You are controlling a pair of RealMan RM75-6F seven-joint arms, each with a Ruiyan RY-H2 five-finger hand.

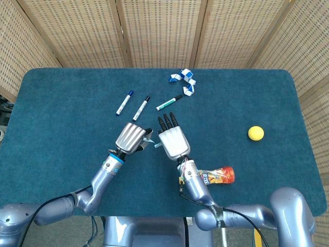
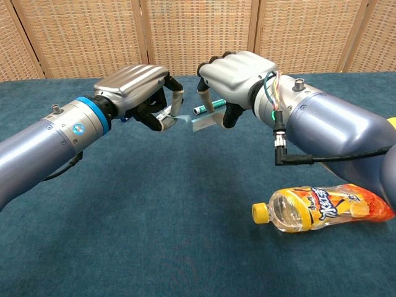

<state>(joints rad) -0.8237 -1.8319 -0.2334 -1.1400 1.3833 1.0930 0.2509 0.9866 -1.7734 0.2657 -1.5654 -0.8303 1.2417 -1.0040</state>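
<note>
Currently right robot hand (image 2: 232,77) is pinching a small pale-green flat piece (image 2: 204,122) mid-air above the tabletop (image 2: 154,216), fingers curled under to support it. Left robot hand (image 2: 139,93) is hovering just beside, fingers curled, gripping a small piece of translucent film.

A small, flat, pale translucent strip (image 2: 203,123) hangs in the air above the blue tabletop, near the middle of the scene. Its colour is a faint greenish grey and it looks thin, like a slip of plastic or film. It lies roughly level, tilted a little, its right end pinched under the curled fingers of the right hand (image 2: 238,77). Its left end points toward the left hand (image 2: 137,90), which is just beside it, fingers curled in on a small piece of translucent film. In the head view the strip (image 1: 154,145) shows only as a small sliver between the two hands.
</note>
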